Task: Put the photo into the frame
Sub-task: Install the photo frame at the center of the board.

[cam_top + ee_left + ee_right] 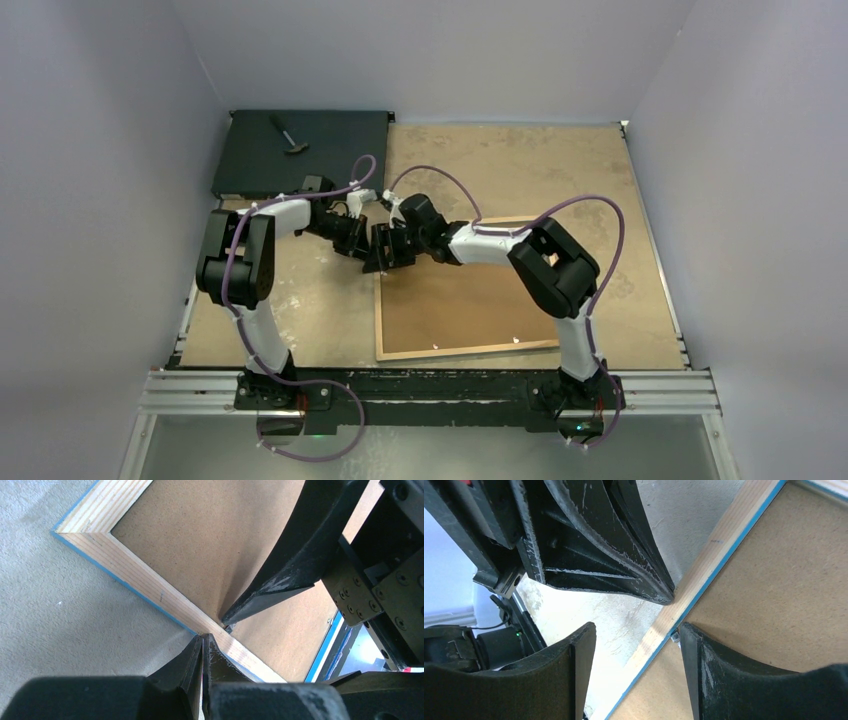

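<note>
The frame lies back up on the table, its bare wood rail edged in light blue. A brown backing panel fills it. The photo is hidden. My left gripper is shut with nothing between its fingers, and its tips rest on the frame's left rail. My right gripper is open and straddles that same rail. One of its fingers sits on the backing panel beside a small metal tab, the other over the table. In the top view both grippers meet at the frame's left rail.
A flat black box lies at the back left with a small tool on it. White walls close in the table on three sides. The arms' bases stand on a rail along the near edge.
</note>
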You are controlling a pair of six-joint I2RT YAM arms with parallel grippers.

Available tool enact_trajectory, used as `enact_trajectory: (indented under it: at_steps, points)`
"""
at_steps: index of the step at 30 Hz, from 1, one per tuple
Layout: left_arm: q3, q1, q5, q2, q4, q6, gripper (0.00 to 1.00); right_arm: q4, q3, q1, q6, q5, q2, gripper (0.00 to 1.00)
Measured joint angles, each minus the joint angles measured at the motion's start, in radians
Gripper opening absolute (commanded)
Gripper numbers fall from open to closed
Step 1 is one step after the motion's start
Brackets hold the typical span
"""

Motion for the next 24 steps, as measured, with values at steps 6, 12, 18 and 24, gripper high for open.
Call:
enact_trajectory:
  at_steps: [6, 12, 18, 24]
  points:
    - [0.000, 0.000, 0.000, 0.000, 0.000, 0.000, 0.00, -0.047, 0.019, -0.025, -0.068, -0.002, 0.000, 0.65]
    - [0.000, 0.000, 0.000, 0.000, -0.001, 0.001, 0.00, -0.046, 0.019, -0.038, -0.097, -0.018, 0.001, 0.64]
    - [0.000, 0.000, 0.000, 0.000, -0.001, 0.001, 0.00, -0.024, 0.011, -0.038, -0.105, -0.078, 0.011, 0.61]
    - [0.001, 0.000, -0.001, 0.000, -0.002, 0.001, 0.00, -0.011, -0.004, -0.038, -0.106, -0.124, 0.011, 0.59]
